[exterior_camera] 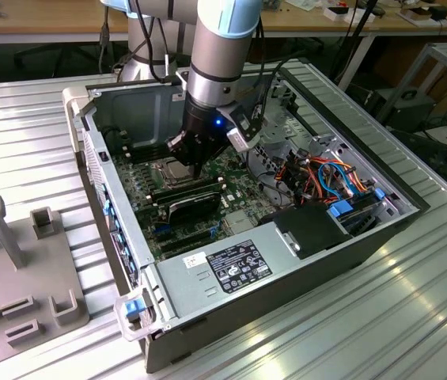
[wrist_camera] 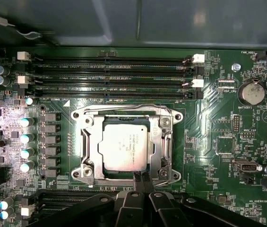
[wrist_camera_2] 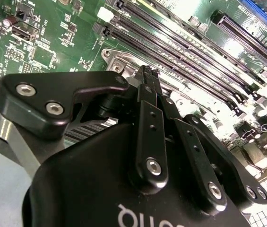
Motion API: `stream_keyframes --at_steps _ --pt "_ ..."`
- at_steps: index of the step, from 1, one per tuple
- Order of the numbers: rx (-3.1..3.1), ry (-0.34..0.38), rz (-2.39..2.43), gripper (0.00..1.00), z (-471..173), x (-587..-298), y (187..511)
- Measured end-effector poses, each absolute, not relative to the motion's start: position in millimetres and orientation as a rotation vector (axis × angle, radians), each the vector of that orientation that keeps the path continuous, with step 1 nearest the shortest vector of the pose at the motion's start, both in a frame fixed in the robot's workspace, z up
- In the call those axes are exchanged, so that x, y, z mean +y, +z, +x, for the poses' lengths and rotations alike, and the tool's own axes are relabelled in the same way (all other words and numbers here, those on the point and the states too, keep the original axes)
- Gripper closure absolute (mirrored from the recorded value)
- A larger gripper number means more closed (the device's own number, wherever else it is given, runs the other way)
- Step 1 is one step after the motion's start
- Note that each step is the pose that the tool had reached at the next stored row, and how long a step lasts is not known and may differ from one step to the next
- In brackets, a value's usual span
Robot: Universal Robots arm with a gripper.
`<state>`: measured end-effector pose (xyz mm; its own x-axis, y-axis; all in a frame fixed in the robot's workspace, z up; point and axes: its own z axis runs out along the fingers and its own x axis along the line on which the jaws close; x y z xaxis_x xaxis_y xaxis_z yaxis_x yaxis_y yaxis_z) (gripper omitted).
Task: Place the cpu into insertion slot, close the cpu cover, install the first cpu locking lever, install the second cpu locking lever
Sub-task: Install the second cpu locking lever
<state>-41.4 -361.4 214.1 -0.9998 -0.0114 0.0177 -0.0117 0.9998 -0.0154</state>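
The cpu (wrist_camera: 124, 146), a silver-grey square chip, lies flat in the insertion slot (wrist_camera: 82, 174) on the green motherboard. The cpu cover (wrist_camera: 160, 142), a silvery frame plate, lies down around the chip's rim. A thin wire lever (wrist_camera: 124, 109) runs along the socket edge beside the memory slots. My gripper (wrist_camera: 141, 178) is shut, its two black fingertips pressed together at the socket's opposite edge, with nothing visible between them. In the second wrist view the gripper (wrist_camera_2: 147, 72) hangs just over a corner of the socket frame (wrist_camera_2: 112, 56). In the exterior view the gripper (exterior_camera: 195, 164) reaches down into the open computer case over the socket (exterior_camera: 169, 172).
Long black memory slots (wrist_camera: 114, 78) lie beside the socket, with capacitors (wrist_camera: 27, 137) and a coin battery (wrist_camera: 250, 92) on either side. A black card (exterior_camera: 194, 202), the power supply (exterior_camera: 239, 265) and coloured cables (exterior_camera: 330, 178) crowd the case. A grey fixture (exterior_camera: 17, 261) stands at the exterior view's left.
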Motion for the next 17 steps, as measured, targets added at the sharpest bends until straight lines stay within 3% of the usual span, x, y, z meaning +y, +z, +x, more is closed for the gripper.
stream_keyframes --at_steps 17 --pt "-3.124 0.024 0.024 0.89 -54 -361 213"
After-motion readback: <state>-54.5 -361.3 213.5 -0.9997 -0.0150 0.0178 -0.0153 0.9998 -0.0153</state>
